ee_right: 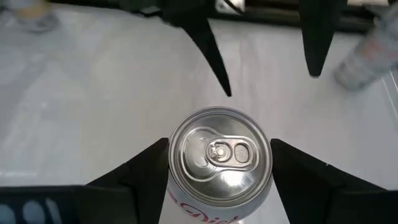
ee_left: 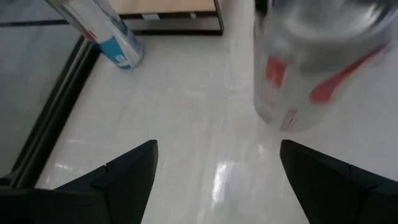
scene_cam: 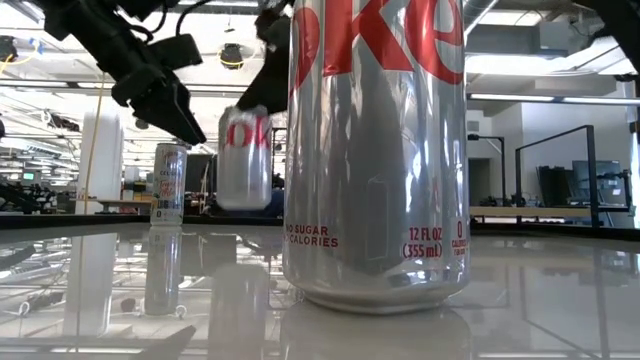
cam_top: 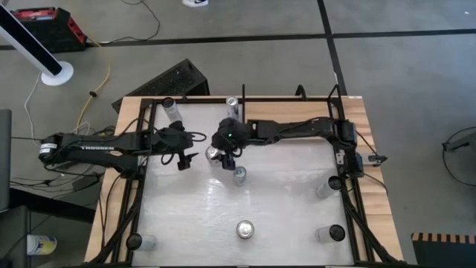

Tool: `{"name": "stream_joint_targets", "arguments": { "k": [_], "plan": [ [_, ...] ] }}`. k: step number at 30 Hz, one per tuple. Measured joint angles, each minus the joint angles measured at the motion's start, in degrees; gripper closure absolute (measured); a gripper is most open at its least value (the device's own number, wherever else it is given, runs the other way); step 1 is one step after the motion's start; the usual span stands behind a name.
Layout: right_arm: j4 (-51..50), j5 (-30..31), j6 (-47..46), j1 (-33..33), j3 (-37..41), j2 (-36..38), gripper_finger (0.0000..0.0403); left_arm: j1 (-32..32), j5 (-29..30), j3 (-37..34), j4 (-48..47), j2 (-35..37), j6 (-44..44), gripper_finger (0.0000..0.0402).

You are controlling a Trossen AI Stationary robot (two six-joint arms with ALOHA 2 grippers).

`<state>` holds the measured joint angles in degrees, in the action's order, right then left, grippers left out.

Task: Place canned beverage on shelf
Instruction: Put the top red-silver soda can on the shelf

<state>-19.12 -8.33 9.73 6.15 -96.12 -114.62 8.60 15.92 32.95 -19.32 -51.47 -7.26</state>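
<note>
My right gripper (cam_top: 218, 152) is shut on a silver Diet Coke can (cam_top: 213, 155), left of the table's middle. In the low view the can (scene_cam: 245, 158) hangs above the tabletop. My left gripper (cam_top: 186, 158) stands open just to the can's left, with nothing between its fingers (ee_left: 130, 171). The can shows blurred ahead of it (ee_left: 317, 62). A light-brown board behind a black rail (ee_left: 168, 7) shows far off in the left wrist view; whether it is the shelf I cannot tell. My right gripper pinches the can's upper side wall (ee_right: 180, 196), just below the top rim, between its two fingers (ee_right: 143, 171), one on each side. The fingers come slanting down from the table's right. The can is lifted clear of the table, nearly upright and a little tilted.
A second Diet Coke can (cam_top: 245, 229) stands near the front edge and fills the low view (scene_cam: 375, 150). A small can (cam_top: 239, 175) stands just right of the held one. A slim can (ee_left: 106, 37) and bottles (cam_top: 169, 108) (cam_top: 327, 186) stand by the black rails (cam_top: 141, 171).
</note>
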Motion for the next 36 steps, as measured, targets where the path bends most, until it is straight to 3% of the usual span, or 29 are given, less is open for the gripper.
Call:
{"name": "stream_joint_targets", "arguments": {
  "k": [5, 15, 21, 26, 30, 36],
  "plan": [
    [-3.6, -5.7, 5.9, 0.8, 0.0, 5.1, 0.0135, 0.0, 0.5, 0.0, -0.7, 3.5, 0.3, 0.0079],
    [-14.5, -5.3, 10.1, 5.2, 0.0, 22.3, 0.0135, 0.0, 0.2, 0.0, -0.4, 3.4, 0.3, 0.0079],
    [-22.4, -6.4, 11.9, 13.7, 0.9, 30.1, 0.0135, 0.0, 0.1, 0.0, 0.3, 1.9, 0.5, 0.0079],
    [-21.1, -12.8, 13.8, 24.2, 8.0, 30.4, 0.0135, 0.0, -0.6, 0.0, 2.4, 1.6, 1.8, 0.0079],
    [-14.1, -19.5, 14.8, 31.3, 14.5, 28.5, 0.0135, 0.0, -2.2, 0.0, 3.0, 1.6, 2.6, 0.0079],
    [-7.3, -20.6, 17.8, 35.9, 16.9, 22.2, 0.0135, 0.0, -2.2, 0.0, 3.7, 1.6, 3.7, 0.0079]
  ]
}}
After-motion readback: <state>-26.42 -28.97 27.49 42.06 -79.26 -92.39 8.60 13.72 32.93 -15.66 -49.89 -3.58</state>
